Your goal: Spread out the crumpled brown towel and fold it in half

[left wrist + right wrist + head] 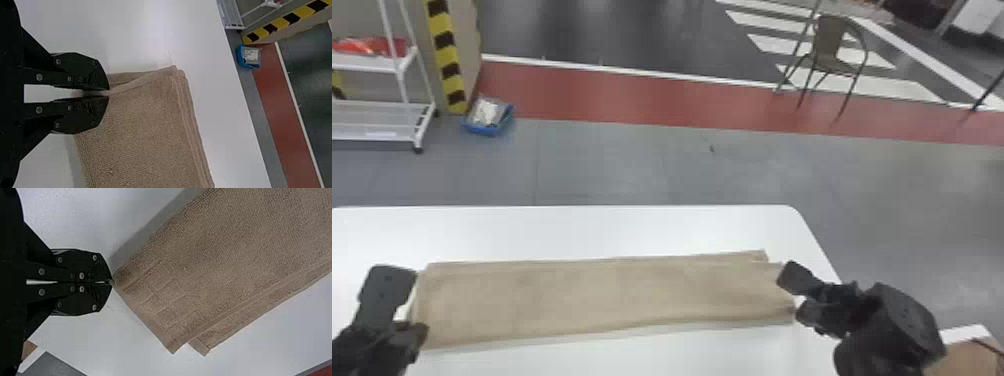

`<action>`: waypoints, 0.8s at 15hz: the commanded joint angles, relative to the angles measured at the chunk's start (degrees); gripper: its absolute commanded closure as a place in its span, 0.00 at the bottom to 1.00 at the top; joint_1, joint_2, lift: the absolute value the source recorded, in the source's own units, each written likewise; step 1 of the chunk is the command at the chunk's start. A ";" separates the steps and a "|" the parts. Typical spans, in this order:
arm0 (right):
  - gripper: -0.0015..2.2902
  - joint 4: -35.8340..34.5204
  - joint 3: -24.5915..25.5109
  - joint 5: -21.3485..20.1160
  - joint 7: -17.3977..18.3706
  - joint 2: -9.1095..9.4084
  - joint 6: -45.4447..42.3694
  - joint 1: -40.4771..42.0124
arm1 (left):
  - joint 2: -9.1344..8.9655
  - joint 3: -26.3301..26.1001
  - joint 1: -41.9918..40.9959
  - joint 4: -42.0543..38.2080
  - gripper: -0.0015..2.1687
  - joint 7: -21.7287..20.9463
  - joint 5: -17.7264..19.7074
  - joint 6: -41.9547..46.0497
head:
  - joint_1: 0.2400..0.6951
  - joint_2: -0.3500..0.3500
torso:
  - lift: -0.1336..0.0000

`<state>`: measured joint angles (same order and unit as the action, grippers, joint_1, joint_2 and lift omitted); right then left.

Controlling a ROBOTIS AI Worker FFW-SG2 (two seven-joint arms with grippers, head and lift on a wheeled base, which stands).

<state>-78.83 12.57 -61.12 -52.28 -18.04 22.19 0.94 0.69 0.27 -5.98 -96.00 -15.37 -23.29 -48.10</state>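
The brown towel (602, 295) lies as a long folded strip across the white table, its far edges slightly offset at the right end. At its left end is my left gripper (407, 305); in the left wrist view that gripper (109, 93) is shut on the towel's edge (145, 129). By the near right corner is my right gripper (789, 297). In the right wrist view the right gripper (112, 282) is shut on the very corner of the towel (219, 266), whose layers fan apart a little along the far side.
The white table (557, 230) has its far edge beyond the towel and its right edge near my right arm. On the floor behind stand a white shelf cart (372, 120), a blue bin (488, 117) and a chair (832, 55). A brown surface (967, 357) is at the lower right.
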 commanded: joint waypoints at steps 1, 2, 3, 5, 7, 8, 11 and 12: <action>0.57 -3.34 0.79 0.83 -0.54 -0.06 -0.61 3.10 | 0.01 1.40 -2.19 -2.97 0.47 -1.42 -1.41 -0.20 | 1.00 0.09 | 1.00; 0.57 -4.49 1.23 0.91 -1.07 0.02 -0.61 4.07 | 0.01 2.19 -2.72 -3.76 0.47 -2.30 -1.94 -1.08 | 1.00 0.10 | 1.00; 0.57 -5.63 1.58 1.00 -1.77 -0.06 -0.96 5.30 | 0.01 2.54 -3.69 -4.81 0.47 -2.83 -2.73 -2.31 | 1.00 0.10 | 1.00; 0.57 -7.39 2.46 1.27 -2.83 -0.06 -1.49 7.05 | 0.01 3.95 -5.53 -6.84 0.47 -5.46 -3.96 -2.49 | 1.00 0.11 | 1.00; 0.57 -8.00 3.17 1.27 -3.70 -0.15 -2.36 8.11 | 0.01 4.92 -7.03 -7.36 0.47 -6.96 -4.66 -2.49 | 1.00 0.12 | 1.00; 0.57 -8.00 3.52 1.27 -3.97 -0.15 -3.07 8.46 | 0.01 5.27 -7.20 -7.28 0.47 -7.48 -5.10 -2.49 | 1.00 0.12 | 1.00; 0.56 -8.09 4.22 1.27 -4.14 -0.15 -3.42 9.43 | 0.01 5.44 -7.82 -7.28 0.47 -8.01 -5.28 -2.49 | 1.00 0.12 | 1.00; 0.47 -8.70 4.66 1.97 -4.06 -0.06 -3.24 9.52 | -0.08 5.36 -7.82 -7.28 0.42 -8.01 -5.28 -2.49 | 1.00 0.12 | 1.00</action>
<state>-86.98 16.75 -59.76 -56.37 -18.23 18.77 10.27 0.70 5.65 -13.72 -103.29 -23.41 -28.55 -50.58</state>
